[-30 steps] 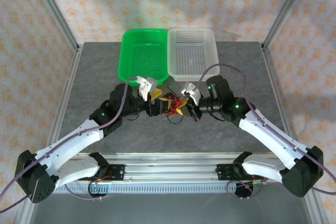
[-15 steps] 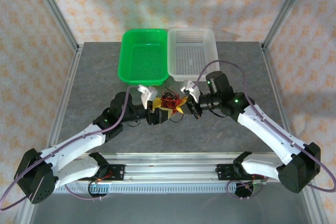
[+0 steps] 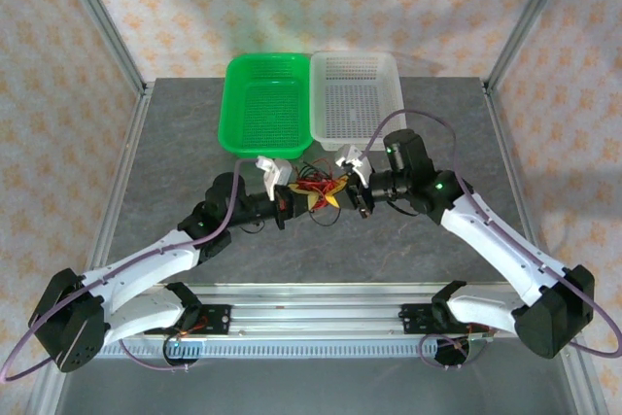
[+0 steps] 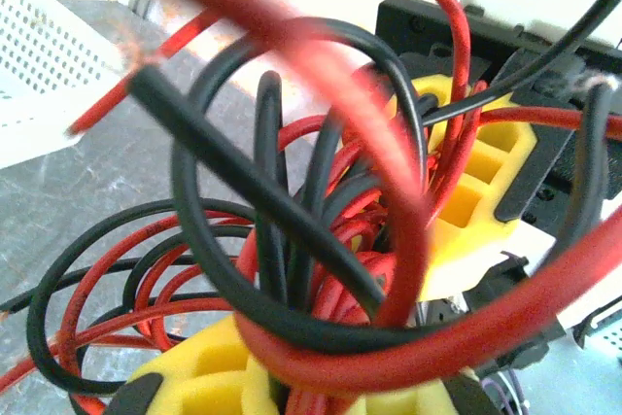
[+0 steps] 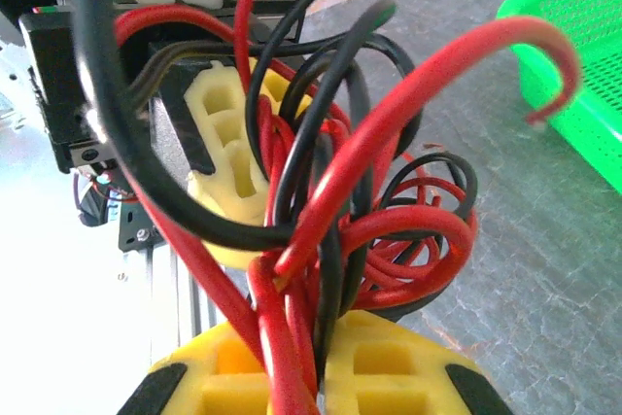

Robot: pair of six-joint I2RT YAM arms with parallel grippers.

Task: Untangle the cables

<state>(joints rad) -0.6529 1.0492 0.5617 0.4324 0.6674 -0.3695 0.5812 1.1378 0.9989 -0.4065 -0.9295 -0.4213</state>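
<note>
I've got open table (image 3: 175, 143) L of the green basket (image 3: 267, 109); white basket (image 3: 355, 99) blocks its R side, cables (image 3: 316, 189) crowd its near edge.

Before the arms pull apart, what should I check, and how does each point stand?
1. Left pincer shut on the cables: ok.
2. Right pincer shut on the cables: ok.
3. Red and black strands separated: not ok, one knotted bundle between the pincers.
4. Each pincer holding a different strand: cannot tell.
5. Bundle lifted off the table: cannot tell.
</note>
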